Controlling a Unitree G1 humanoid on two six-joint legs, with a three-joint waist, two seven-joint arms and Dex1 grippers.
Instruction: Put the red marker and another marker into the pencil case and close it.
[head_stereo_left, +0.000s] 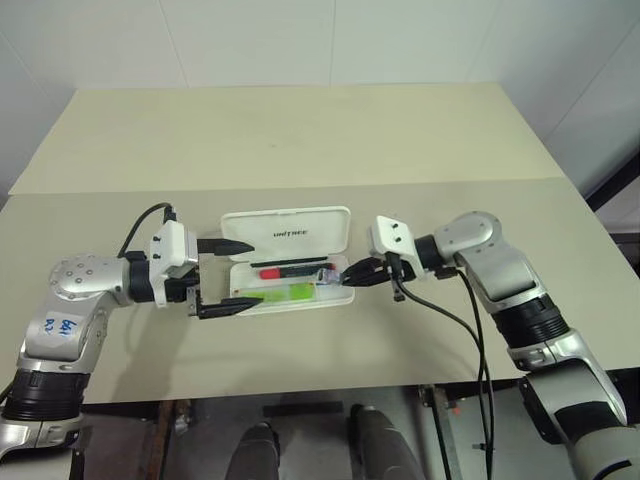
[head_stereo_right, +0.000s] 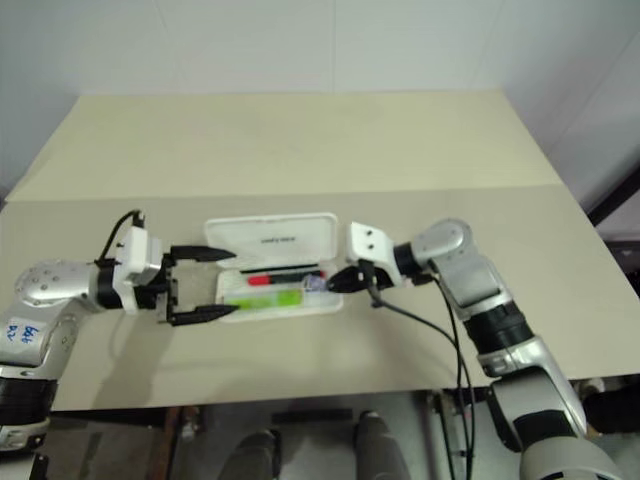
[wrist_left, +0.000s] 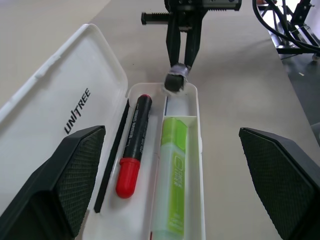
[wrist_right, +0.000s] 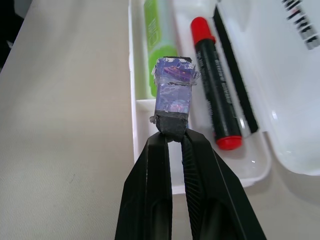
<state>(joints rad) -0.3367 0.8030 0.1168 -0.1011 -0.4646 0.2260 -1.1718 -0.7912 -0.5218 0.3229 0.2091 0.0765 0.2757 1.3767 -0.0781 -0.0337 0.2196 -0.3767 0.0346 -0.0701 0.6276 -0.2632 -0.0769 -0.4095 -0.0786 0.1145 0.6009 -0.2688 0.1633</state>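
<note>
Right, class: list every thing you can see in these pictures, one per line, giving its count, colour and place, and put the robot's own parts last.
pencil case: one, white, lying open on the table between the two pincers, lid folded back away from the robot.
red marker: one, black body with red cap, inside the case on the lid side.
green marker: one, pale green with lime cap, inside the case beside the red marker, on the side nearer the robot.
small block: one, dark grey wrapped in purplish tape, held over the case's right end.
table: one, beige, under everything.
left pincer: one, black fingers, open, at the case's left end.
right pincer: one, black fingers, shut on the small block.
</note>
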